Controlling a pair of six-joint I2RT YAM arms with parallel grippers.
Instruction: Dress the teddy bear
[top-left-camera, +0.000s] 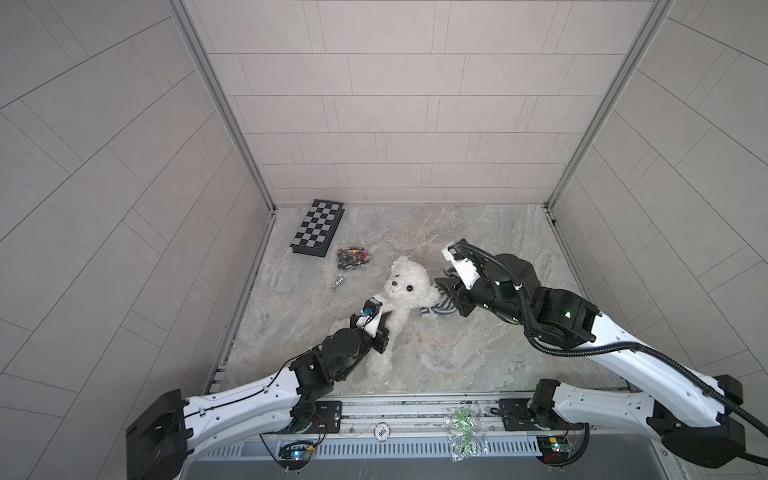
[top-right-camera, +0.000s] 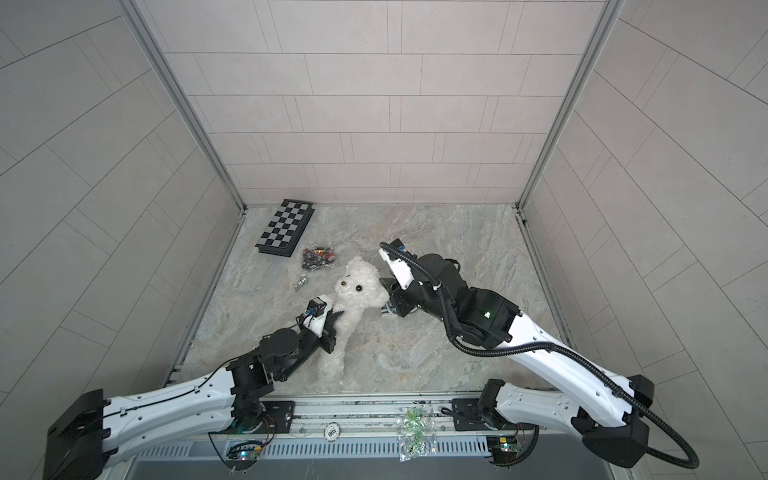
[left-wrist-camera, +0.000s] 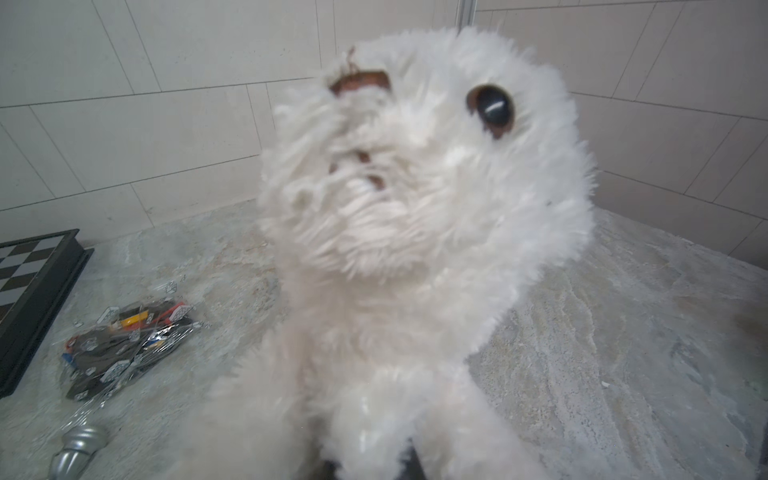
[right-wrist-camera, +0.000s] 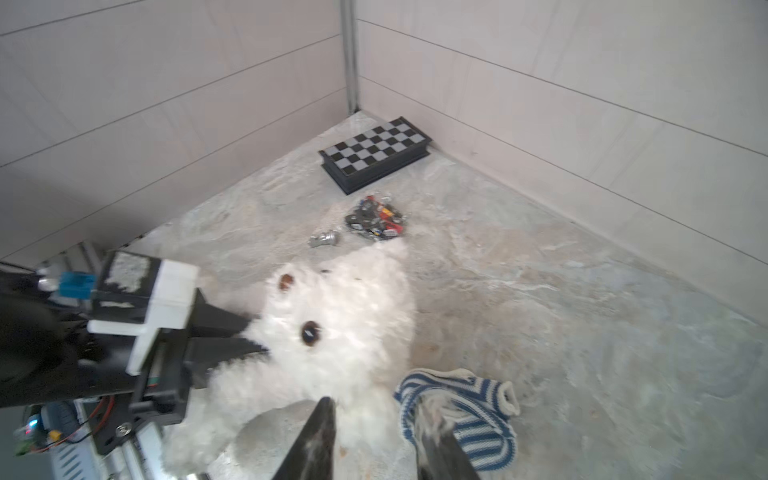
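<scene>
Right gripper (right-wrist-camera: 376, 409), jaws apart, hovered over the teddy bear (right-wrist-camera: 353, 316) and striped shirt (right-wrist-camera: 478, 419) in the middle of the desk (right-wrist-camera: 582, 332); left gripper (right-wrist-camera: 255, 334) was clamped on the bear's fur.

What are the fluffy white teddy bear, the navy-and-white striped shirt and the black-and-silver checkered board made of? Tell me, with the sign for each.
Fluffy white teddy bear: soft plush, likely synthetic; long shaggy pile, glossy eyes that look plastic.
Navy-and-white striped shirt: matte knit cloth; it lies crumpled, with a ribbed cream hem.
Black-and-silver checkered board: probably hard plastic; crisp edges, faint sheen.
</scene>
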